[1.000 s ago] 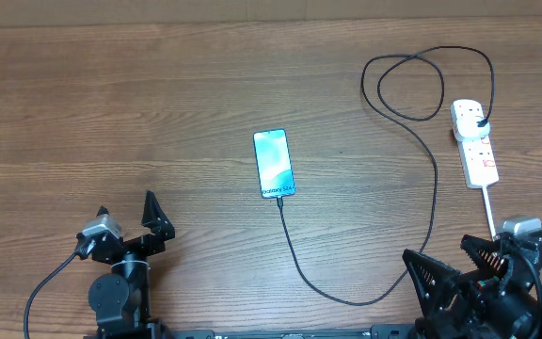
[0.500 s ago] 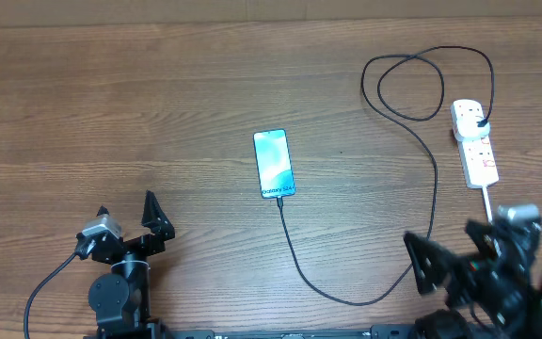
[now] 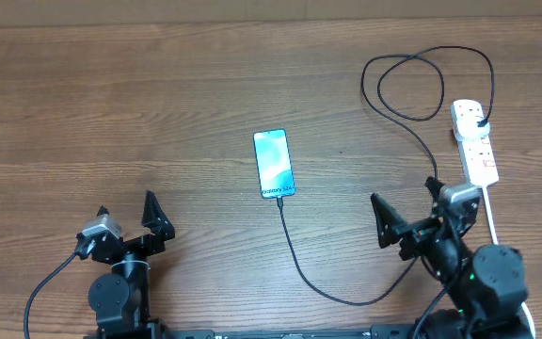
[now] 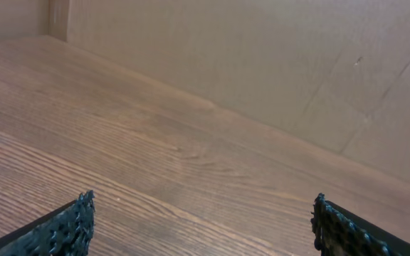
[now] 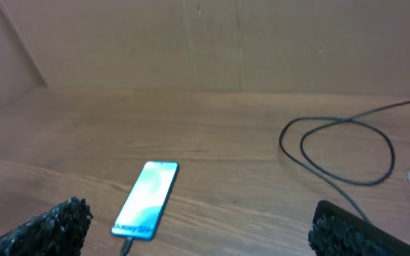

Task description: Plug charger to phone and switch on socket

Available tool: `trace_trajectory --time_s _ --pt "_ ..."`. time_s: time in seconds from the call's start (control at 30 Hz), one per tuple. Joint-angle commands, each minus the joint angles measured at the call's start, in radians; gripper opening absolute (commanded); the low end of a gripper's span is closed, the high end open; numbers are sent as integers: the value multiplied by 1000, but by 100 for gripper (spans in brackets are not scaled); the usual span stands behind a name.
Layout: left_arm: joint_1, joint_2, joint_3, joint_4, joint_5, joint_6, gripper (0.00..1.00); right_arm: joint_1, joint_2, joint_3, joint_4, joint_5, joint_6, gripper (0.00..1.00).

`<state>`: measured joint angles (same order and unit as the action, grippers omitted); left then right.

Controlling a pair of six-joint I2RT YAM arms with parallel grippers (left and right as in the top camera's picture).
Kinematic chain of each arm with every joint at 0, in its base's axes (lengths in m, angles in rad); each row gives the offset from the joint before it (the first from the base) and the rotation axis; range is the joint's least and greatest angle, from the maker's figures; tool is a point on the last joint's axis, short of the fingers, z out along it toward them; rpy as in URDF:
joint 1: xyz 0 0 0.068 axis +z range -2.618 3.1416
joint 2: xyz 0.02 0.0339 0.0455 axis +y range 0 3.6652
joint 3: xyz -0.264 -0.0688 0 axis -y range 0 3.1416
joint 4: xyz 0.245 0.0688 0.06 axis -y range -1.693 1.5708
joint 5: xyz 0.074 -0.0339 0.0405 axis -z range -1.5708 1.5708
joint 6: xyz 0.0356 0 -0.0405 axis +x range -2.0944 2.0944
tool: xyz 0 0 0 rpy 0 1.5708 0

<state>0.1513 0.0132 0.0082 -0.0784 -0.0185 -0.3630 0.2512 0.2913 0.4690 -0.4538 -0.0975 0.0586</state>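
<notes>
The phone (image 3: 273,163) lies mid-table with its cyan screen lit; it also shows in the right wrist view (image 5: 146,198). The black charger cable (image 3: 435,188) runs from the phone's near end, curves right, loops at the back and ends in a black plug on the white socket (image 3: 474,141). The connector tip sits at the phone's near end (image 5: 125,245). My right gripper (image 3: 406,209) is open and empty, near the cable, in front of the socket. My left gripper (image 3: 125,209) is open and empty at the front left.
The socket's thick white cord (image 3: 490,212) runs toward the front edge beside my right arm. A brown cardboard wall (image 4: 262,57) stands behind the wooden table (image 3: 111,113). The cable loop (image 5: 340,146) lies at the back right.
My right arm has moved up from the front edge and to the left, toward the cable and socket. The left arm, phone and cable have not moved.
</notes>
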Motion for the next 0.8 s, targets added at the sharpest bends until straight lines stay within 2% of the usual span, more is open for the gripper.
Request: trace_trajectory --time_s 0.0,0.37,0.77 --pt "6 -9 -3 0 12 23 99 0 -66 -102 61 -1 -6 100" --pt "6 -9 -3 0 12 23 100 0 -289 -321 192 -35 2 100" --pt "6 -9 -3 0 12 23 99 1 -289 -396 224 -38 79 100"
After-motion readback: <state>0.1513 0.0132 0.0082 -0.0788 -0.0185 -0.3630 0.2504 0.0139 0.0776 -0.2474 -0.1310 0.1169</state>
